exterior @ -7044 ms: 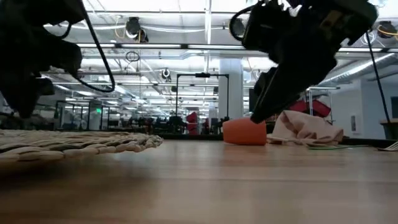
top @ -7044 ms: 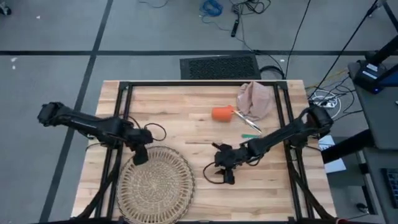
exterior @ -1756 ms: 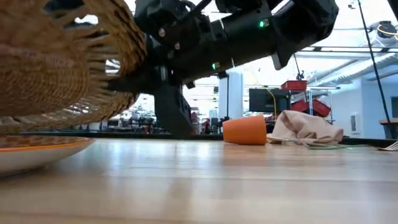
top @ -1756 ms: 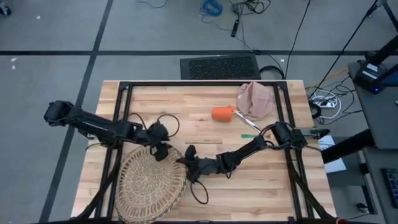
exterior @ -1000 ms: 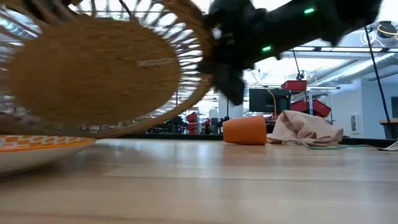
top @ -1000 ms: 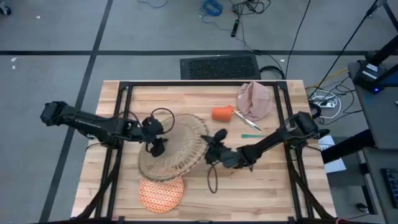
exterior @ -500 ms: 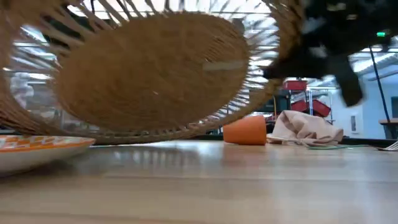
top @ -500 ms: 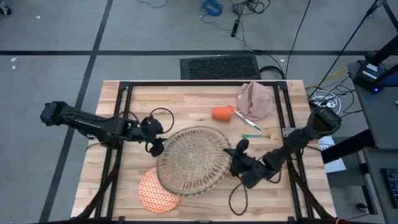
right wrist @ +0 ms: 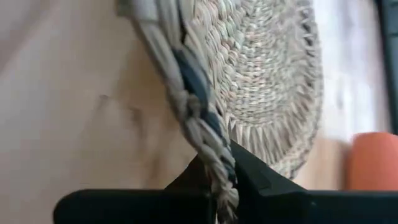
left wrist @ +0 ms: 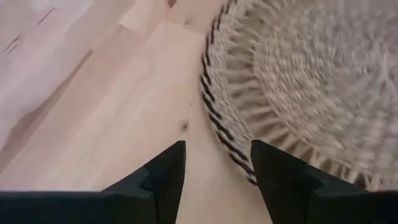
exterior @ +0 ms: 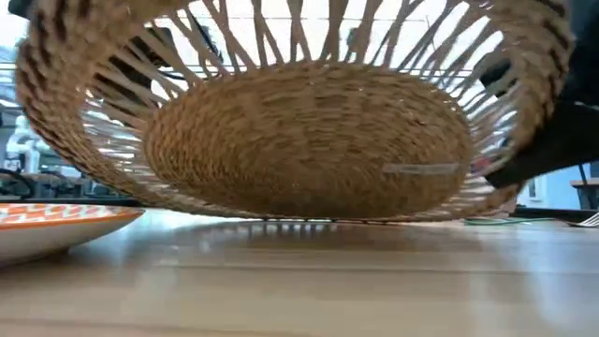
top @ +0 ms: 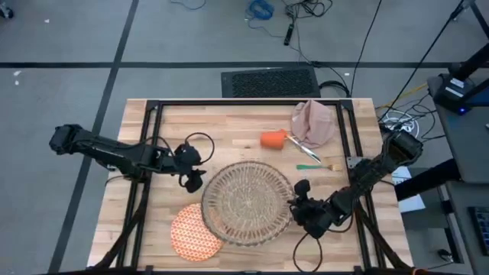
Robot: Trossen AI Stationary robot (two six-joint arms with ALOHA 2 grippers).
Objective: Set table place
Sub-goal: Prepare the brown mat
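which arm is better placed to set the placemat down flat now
The right. Its gripper is shut on the wicker placemat rim, holding it tilted above the table. The left gripper is open, empty, beside the mat's far edge.

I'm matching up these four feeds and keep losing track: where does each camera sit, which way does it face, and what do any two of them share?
High view: above the table, looking straight down; both arms, left gripper, right gripper.
Low view: at tabletop height, looking level across; the lifted placemat fills it, the plate beside.
Left wrist view: behind the left arm's open fingers, facing the placemat's rim.
Right wrist view: behind the right arm's fingers, shut on the rim.
Shared: the placemat appears in all four; the orange cup in the high and right wrist views.
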